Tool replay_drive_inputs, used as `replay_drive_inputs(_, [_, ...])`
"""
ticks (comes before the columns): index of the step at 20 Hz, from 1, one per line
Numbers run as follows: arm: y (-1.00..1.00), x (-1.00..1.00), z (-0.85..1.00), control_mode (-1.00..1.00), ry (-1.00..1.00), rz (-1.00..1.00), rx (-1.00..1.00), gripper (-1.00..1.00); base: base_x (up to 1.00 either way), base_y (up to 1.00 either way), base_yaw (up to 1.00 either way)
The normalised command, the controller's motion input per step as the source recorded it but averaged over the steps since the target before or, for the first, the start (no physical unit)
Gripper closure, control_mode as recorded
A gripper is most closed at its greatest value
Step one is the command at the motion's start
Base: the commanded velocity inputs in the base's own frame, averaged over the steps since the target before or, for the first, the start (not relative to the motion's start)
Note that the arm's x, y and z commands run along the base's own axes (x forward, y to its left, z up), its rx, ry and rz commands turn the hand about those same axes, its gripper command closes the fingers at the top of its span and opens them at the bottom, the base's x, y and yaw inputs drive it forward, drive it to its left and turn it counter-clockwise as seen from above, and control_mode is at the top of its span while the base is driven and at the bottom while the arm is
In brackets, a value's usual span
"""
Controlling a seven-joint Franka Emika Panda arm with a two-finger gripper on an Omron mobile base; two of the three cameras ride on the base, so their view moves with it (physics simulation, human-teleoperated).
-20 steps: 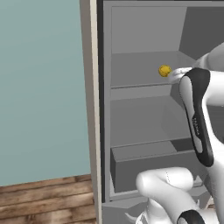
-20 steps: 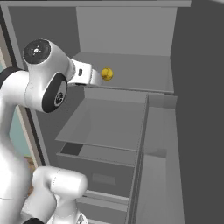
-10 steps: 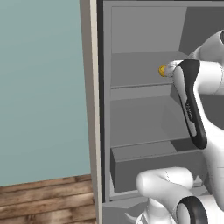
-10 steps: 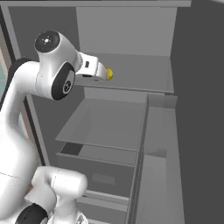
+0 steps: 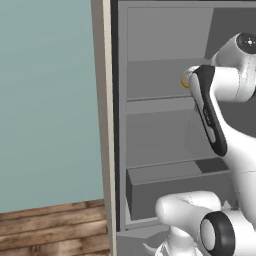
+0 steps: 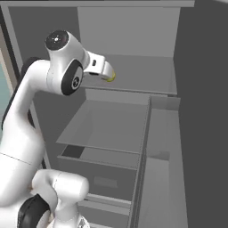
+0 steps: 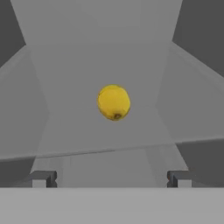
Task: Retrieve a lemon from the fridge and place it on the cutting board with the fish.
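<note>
Sitting alone on the upper shelf [image 7: 109,131] of the open fridge [image 6: 129,31], the lemon [image 7: 113,102] rests on the grey surface, centred ahead of the tool [image 7: 109,178]. Tool fingers stand wide apart, nothing between them; lemon not yet inside the gap. From the left base view the lemon [image 5: 185,83] peeks out as a yellow sliver beside the white wrist; from the right base view it shows just past the hand [image 6: 111,76].

Risks, as I judge them: round fruit on a smooth shelf, so a nudge from one fingertip before both sides straddle it could roll it toward the back wall [image 7: 105,26]. Closing too early would pinch air or clip the near face and push it away. The shelf's front lip sits close under the fingers; coming in too low may catch it.

Containers: upper shelf holds the lemon only. Lower shelf [image 6: 111,124] and drawer [image 5: 170,192] show nothing that I can see.
</note>
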Motion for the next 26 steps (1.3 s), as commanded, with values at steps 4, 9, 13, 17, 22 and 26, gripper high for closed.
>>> replay_drive_inputs(4, [-0.15, 0.51, 0.0, -1.0, 0.01, 0.0, 0.0, -1.0, 0.0, 0.0, 0.0])
replay_drive_inputs(9, [-0.26, 0.75, -0.07, -1.0, 0.05, 0.0, 0.0, -1.0, 0.0, 0.0, 0.0])
replay_drive_inputs(13, [0.0, 0.55, -0.01, -1.0, 0.08, 0.04, 0.0, -1.0, 0.0, 0.0, 0.0])
replay_drive_inputs(17, [0.0, 0.61, -0.09, -1.0, 0.1, 0.05, 0.0, -1.0, 0.0, 0.0, 0.0])
replay_drive_inputs(22, [0.0, 0.32, -0.14, -1.0, 0.07, 0.05, 0.0, -1.0, 0.0, 0.0, 0.0])
replay_drive_inputs(26, [0.0, 0.23, -0.21, -1.0, 0.05, 0.03, 0.0, -1.0, 0.0, 0.0, 0.0])
